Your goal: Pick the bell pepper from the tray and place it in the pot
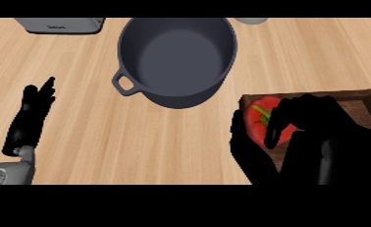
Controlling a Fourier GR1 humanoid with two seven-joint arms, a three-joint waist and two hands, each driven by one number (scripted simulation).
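A pale wooden desk (87,123) carries the scene, seen from steeply above; at its centre stands a dark grey pot (177,59), nothing in it, a loop handle (124,84) jutting from its near-left rim; at the lower right a brown wooden tray (355,102) shows only its far wall and corner, the rest hidden under the right robot hand (311,132); that hand is curled over the red bell pepper (255,119), fingers draped across the top and thumb on the near side, gripping it while it seems to sit in the tray's left end, near the pot but clearly apart from it; whether it has left the tray floor cannot be told. The left robot hand (29,118) rests at the left edge, fingers straight and up, holding nothing. Along the far edge sit a grey appliance (62,24) at the left and a small pale round object (251,20) behind the pot, both cut off by the view.

Judged from here, the lift and carry remain; the pepper's rounded, smooth skin could slide out of a partial wrap as the hand rises; a low carry could catch the tray wall or knock the pot's near rim, nudging the pot; releasing short of the rim would land the pepper on the desk.
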